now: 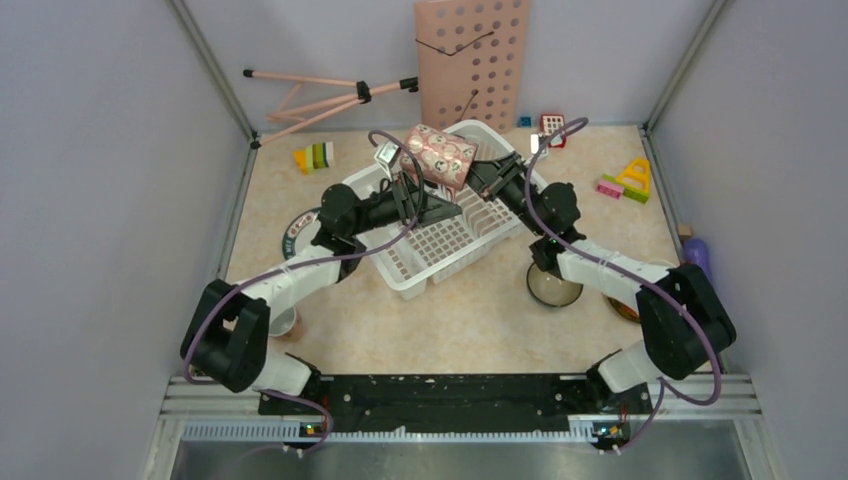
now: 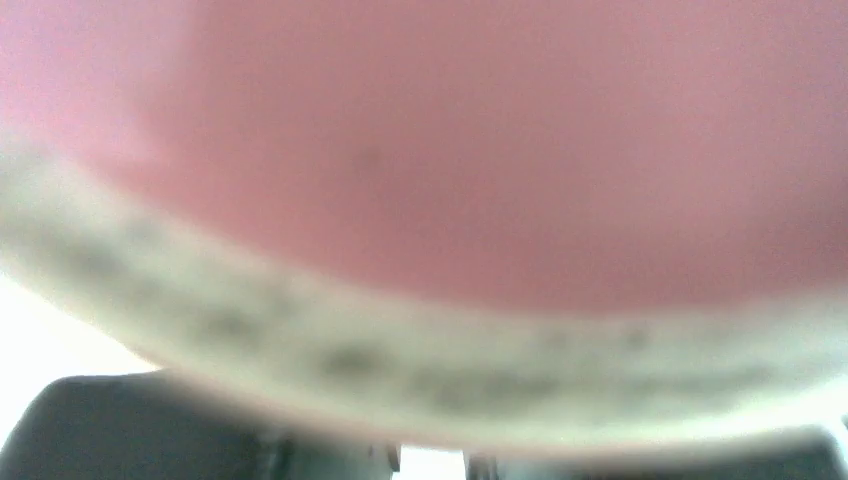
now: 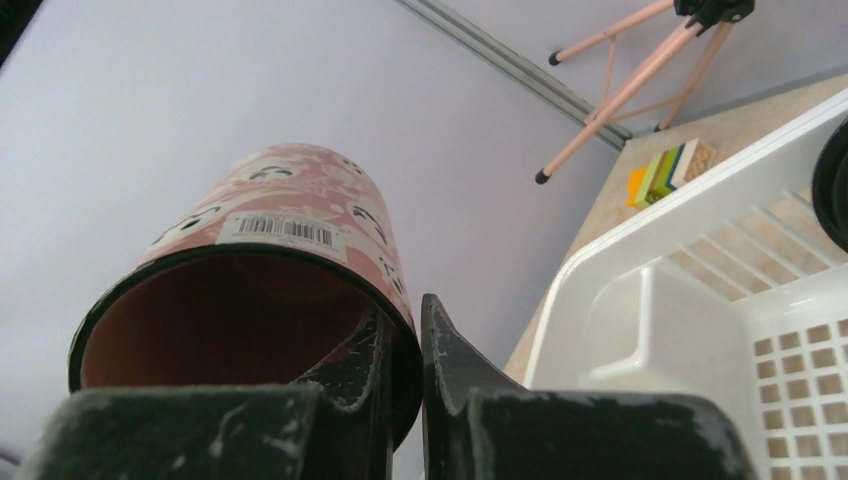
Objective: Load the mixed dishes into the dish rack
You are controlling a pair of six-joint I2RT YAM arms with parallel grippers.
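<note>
A pink patterned cup (image 1: 440,155) hangs tilted in the air above the far corner of the white dish rack (image 1: 400,280). My right gripper (image 1: 482,172) is shut on its rim, and in the right wrist view one finger sits inside the cup (image 3: 290,200) and the other outside, gripper (image 3: 405,310). My left gripper (image 1: 408,190) reaches up against the cup's other end. The left wrist view is filled by the blurred pink cup (image 2: 450,150), which hides the fingers. An olive-lined bowl (image 1: 553,287) stands right of the rack. A teal-rimmed plate (image 1: 297,233) lies left, partly under my left arm.
A pink perforated board (image 1: 473,60) and a tripod (image 1: 320,95) lean at the back wall. Toy blocks (image 1: 315,157) lie at the back left, more toy blocks (image 1: 625,182) at the right. A purple cylinder (image 1: 697,255) sits by the right wall. The rack's wall (image 3: 640,300) is well below my right gripper.
</note>
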